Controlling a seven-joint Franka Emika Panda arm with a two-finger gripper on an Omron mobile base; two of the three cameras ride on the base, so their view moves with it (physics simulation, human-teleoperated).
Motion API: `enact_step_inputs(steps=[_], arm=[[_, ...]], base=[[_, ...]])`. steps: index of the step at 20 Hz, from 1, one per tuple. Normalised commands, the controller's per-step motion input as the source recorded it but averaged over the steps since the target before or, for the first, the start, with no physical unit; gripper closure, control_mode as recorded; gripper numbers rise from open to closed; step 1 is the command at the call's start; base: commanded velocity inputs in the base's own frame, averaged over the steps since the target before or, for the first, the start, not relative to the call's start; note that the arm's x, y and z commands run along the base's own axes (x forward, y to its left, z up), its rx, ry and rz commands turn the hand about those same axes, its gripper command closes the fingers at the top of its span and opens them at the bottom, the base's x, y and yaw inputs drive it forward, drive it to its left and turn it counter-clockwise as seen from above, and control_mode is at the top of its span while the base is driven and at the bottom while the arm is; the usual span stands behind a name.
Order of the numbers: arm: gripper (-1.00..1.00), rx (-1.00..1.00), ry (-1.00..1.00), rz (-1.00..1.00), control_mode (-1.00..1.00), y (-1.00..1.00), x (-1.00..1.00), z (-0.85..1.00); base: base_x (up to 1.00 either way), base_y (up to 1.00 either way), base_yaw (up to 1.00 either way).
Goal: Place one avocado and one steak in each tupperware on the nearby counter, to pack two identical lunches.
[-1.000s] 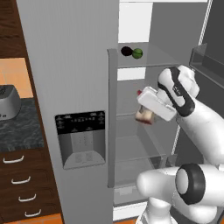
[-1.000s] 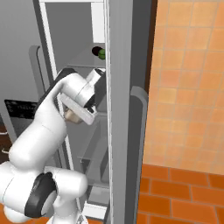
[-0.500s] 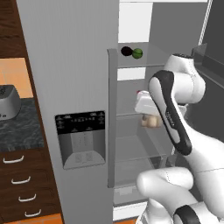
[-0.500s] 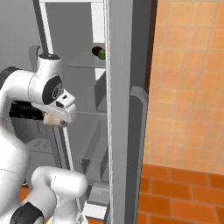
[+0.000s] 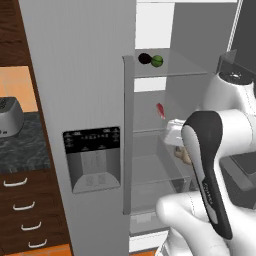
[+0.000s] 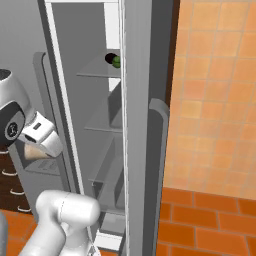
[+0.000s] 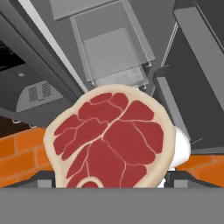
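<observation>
Between the fingers [image 7: 109,186] sits a steak [image 7: 109,142], red with pale fat lines and a cream rim, held wide across its width; in the hand view a fingertip shows on each side of it. Just beyond the fingers that view shows clear fridge bins [image 7: 109,48] and a strip of orange brick floor [image 7: 19,153] to one side.

Compared with a second ago, the arm has swung: then the hand was up inside the fridge beside the middle shelf, half a second ago it was pulling back, and now it is out in front of the open fridge, lower and nearer the robot's body. In the left base view the white hand [image 5: 175,135] peeks from behind the dark-striped forearm, with a sliver of the steak's pale edge just below it. In the right base view the hand [image 6: 42,137] has moved left of the fridge opening, the steak's tan edge under it.

Well above the fingers, on the top glass shelf [image 5: 185,67], a dark avocado [image 5: 144,58] and a green avocado [image 5: 157,61] touch each other. The left base view alone shows a second steak [image 5: 160,110] on the middle shelf, plus the dark counter [image 5: 25,150] with a silver toaster [image 5: 10,116], far to the fingers' left. The right base view shows the door handle [image 6: 160,170] and the orange tiled wall [image 6: 215,90].
</observation>
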Motion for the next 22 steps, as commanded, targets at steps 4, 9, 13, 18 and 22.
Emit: enact_step_inputs(steps=[4,9,13,18,22], arm=[[1.0,0.0,-0.02,0.0,-1.0,0.0,-0.09,0.01],[1.0,0.0,0.0,0.0,-1.0,0.01,0.0,0.0],[1.0,0.0,0.0,0.0,1.0,0.0,0.0,0.0],[1.0,0.0,0.0,0.0,1.0,0.0,0.0,0.0],[1.0,0.0,0.0,0.0,1.0,0.0,0.0,0.0]], base=[[0.0,0.0,0.0],[0.0,0.0,0.0],[0.0,0.36,0.01],[0.0,0.88,0.04],[0.0,0.99,0.04]])
